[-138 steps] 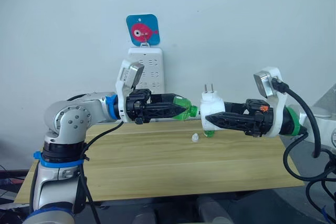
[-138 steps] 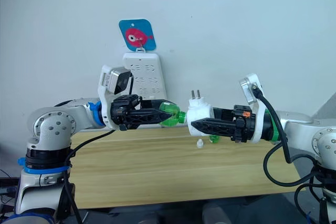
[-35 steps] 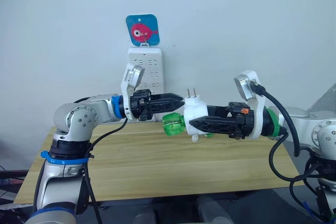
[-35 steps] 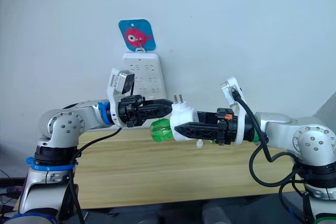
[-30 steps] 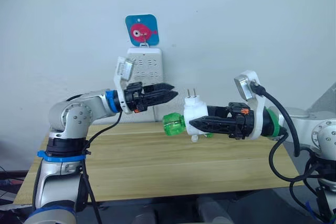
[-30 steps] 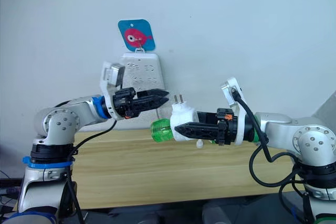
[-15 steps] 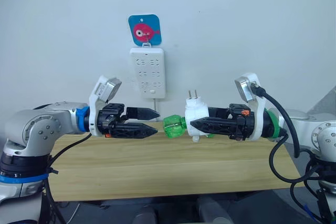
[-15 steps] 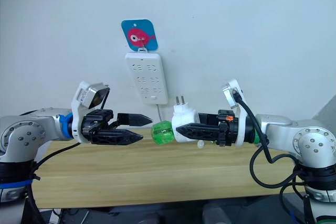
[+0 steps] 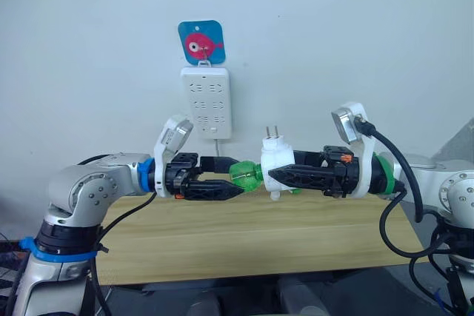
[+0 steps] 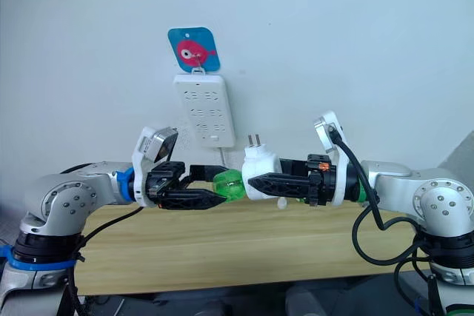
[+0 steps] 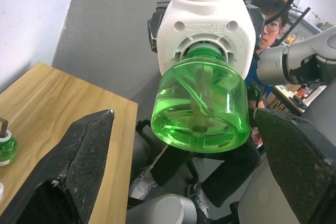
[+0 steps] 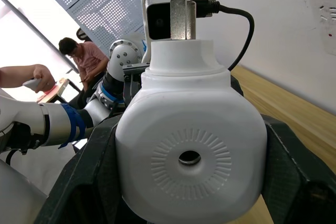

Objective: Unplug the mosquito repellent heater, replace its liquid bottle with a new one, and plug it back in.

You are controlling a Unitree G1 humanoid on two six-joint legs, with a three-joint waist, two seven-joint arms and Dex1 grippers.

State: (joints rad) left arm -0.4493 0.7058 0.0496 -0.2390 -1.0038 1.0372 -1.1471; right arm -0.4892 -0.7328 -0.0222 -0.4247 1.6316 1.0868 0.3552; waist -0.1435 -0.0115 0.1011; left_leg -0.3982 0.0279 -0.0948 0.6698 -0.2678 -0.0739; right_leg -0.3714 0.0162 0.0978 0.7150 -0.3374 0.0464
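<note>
The mosquito repellent heater (image 9: 275, 162) is a white rounded unit with two prongs pointing up, held above the table. My right gripper (image 9: 272, 175) is shut on it, one finger on each side (image 12: 100, 182). A green liquid bottle (image 9: 246, 175) sticks out of the heater's base (image 11: 207, 19) toward my left arm. My left gripper (image 9: 238, 177) is open, its two fingers (image 11: 79, 166) straddling the bottle (image 11: 202, 106) with a gap on each side. The round vent hole (image 12: 189, 157) faces my right wrist camera.
A white power strip (image 9: 207, 101) hangs on the wall under a blue fish hook (image 9: 201, 41). On the wooden table (image 9: 244, 234) lie a small white cap (image 9: 275, 196) and another green bottle (image 11: 4, 145). People sit in the background (image 12: 86, 56).
My left gripper, which had let go of the bottle and drawn away to the left, has come back right and now straddles it. The right arm and heater have held still.
</note>
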